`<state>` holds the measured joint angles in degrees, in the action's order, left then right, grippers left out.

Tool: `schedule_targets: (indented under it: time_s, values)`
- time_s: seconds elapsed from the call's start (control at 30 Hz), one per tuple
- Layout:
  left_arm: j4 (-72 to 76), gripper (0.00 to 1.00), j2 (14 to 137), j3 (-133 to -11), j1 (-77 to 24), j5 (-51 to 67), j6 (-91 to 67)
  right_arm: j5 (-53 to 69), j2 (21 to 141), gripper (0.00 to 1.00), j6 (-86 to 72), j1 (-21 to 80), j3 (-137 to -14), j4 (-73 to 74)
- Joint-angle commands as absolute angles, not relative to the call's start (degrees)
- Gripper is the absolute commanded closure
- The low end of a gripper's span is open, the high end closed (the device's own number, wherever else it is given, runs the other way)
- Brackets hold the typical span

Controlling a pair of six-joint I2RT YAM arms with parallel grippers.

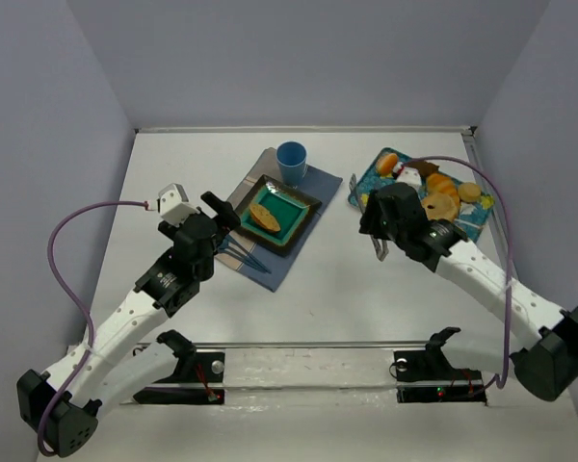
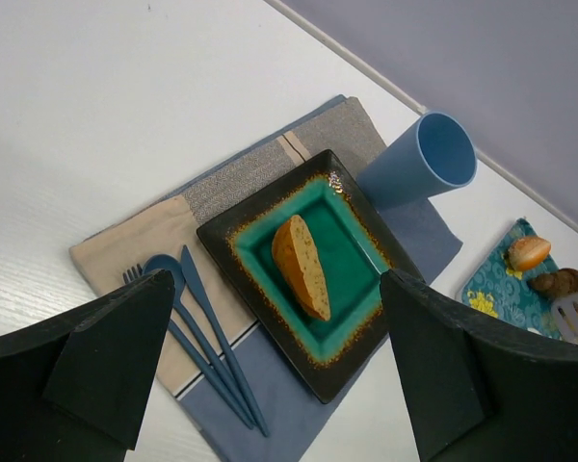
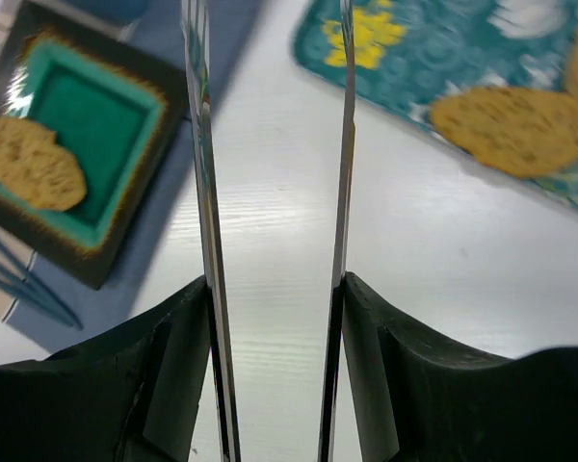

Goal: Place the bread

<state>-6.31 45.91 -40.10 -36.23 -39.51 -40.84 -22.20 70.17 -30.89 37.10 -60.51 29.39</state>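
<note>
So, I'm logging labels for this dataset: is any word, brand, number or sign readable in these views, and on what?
None: no view shows readable text.
The tray carries only a flower pattern, no lettering.
The plate, cup, cloth and tongs show no markings.
</note>
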Motion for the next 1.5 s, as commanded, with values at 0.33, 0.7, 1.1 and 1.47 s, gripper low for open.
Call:
schedule_targets:
  time_s: [0.33,0.7,1.1,1.47]
  values:
    - [-3.4,0.01,45.4,-39.5,-35.7,-40.4,-40.7,-24.9,50.8,0.41,-44.8,19.6,-44.7,43.5]
    - [-3.4,0.01,44.5,-39.1,-35.8,-40.3,-40.9,-22.2,55.4,0.44,-43.2,17.0,-42.2,36.0]
    - [-3.3,0.01,45.6,-39.3,-35.8,-39.8,-40.9,-17.8,62.8,0.50,-40.9,13.3,-41.1,25.8]
    - [-3.4,0.01,46.1,-39.4,-35.8,-40.1,-40.9,-11.1,63.6,0.60,-42.8,11.5,-39.4,19.6]
